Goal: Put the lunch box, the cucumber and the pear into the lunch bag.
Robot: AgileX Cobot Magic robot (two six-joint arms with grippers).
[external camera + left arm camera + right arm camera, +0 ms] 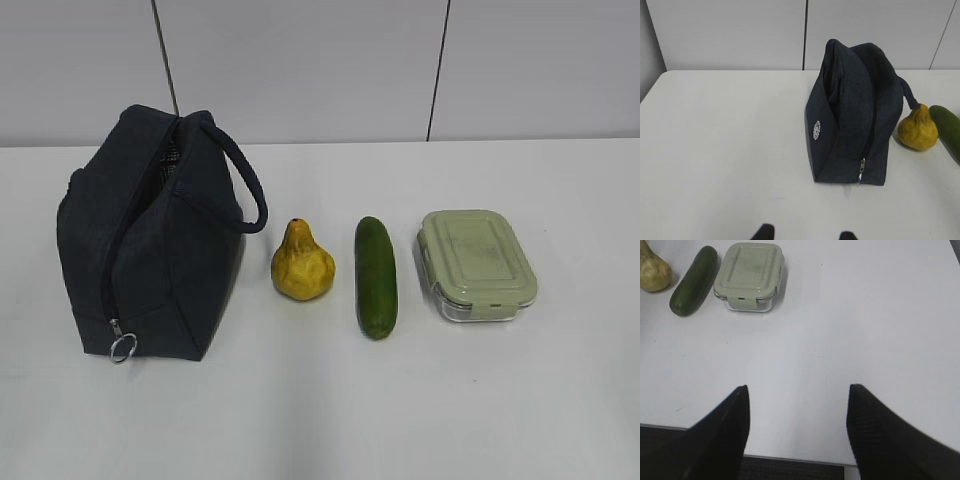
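Observation:
The navy lunch bag (150,240) stands at the left of the white table, its zipper open, with the silver ring pull (123,347) low at the front. The yellow pear (302,263), the dark green cucumber (376,276) and the lunch box (477,264) with its sage-green lid lie in a row to the bag's right. Neither arm shows in the exterior view. My left gripper (805,232) is open and empty, well short of the bag (855,115). My right gripper (797,390) is open and empty near the table's front edge, far from the lunch box (750,276), the cucumber (694,280) and the pear (652,270).
A pale panelled wall (320,60) stands behind the table. Bare white tabletop (400,410) lies in front of the objects and to the left of the bag (715,150). The table's front edge (795,457) runs between my right fingers.

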